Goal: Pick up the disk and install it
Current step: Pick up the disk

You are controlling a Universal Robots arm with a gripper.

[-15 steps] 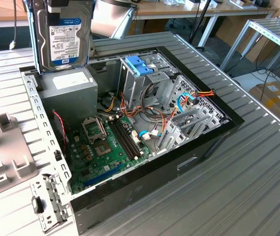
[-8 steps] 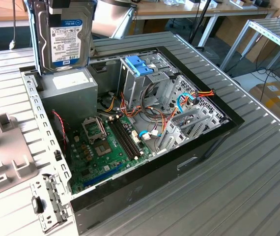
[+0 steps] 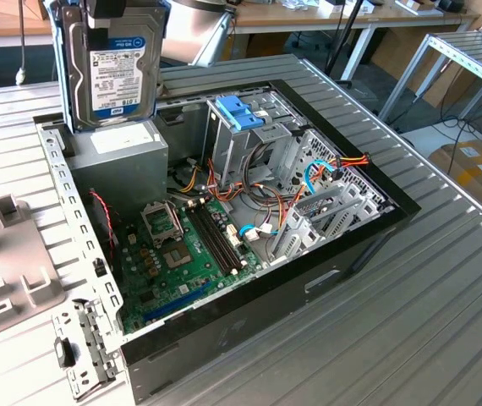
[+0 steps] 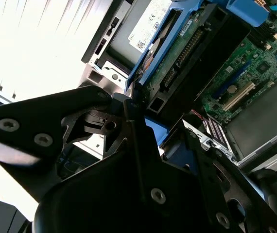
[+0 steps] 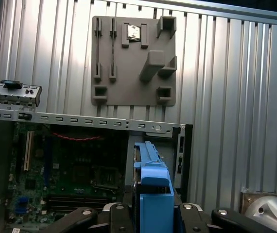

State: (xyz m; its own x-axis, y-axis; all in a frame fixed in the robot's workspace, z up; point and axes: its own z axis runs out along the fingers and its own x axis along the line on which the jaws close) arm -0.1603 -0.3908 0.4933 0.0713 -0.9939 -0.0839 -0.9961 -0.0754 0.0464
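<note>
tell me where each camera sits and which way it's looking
Exterior view: off the arm, looking down into the open computer case; the disk hangs upright over the power supply, held from above.
First wrist view: on the arm, looking down past the disk's blue edge at the motherboard and a grey fixture plate; black jaws flank the disk.
Second wrist view: on the arm, looking along the black jaws at the disk's circuit-board face.
Shared: all three show the disk; both wrist views show the jaws and motherboard.

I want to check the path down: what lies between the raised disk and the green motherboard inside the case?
In the exterior view, the grey power supply sits between the disk and the motherboard.
</note>
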